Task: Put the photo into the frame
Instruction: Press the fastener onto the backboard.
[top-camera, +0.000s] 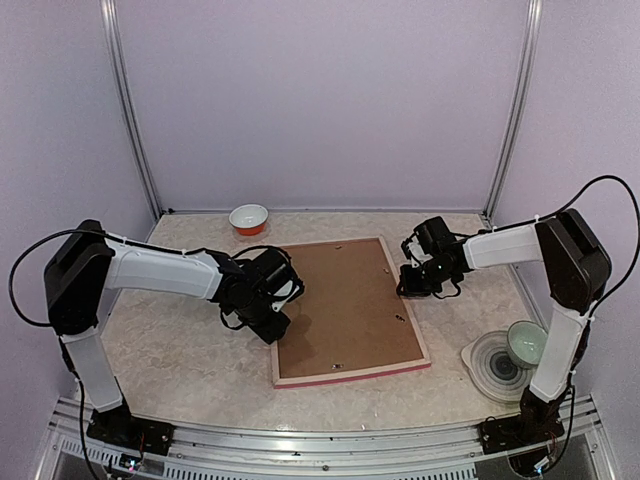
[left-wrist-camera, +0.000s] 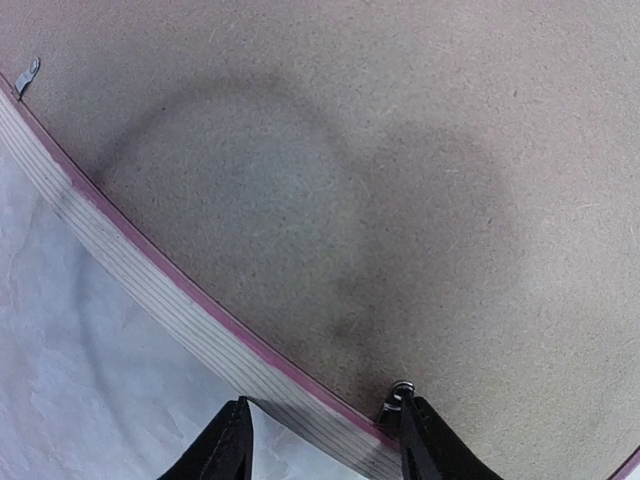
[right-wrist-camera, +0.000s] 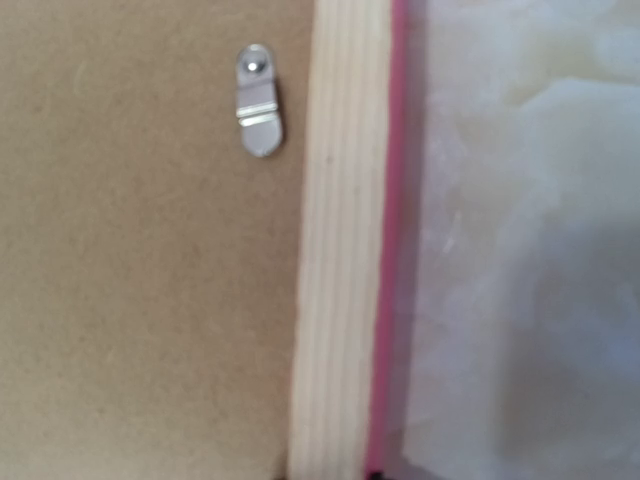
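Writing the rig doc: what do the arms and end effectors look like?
Left arm and right arm: white link shells, black joints, wrists and bases. A black cable loops out at each shoulder. Left end effector: black, two tapered fingers; right end effector also black. No markings readable.

R wrist view blurred; frame (right-wrist-camera: 340, 250) cut off.
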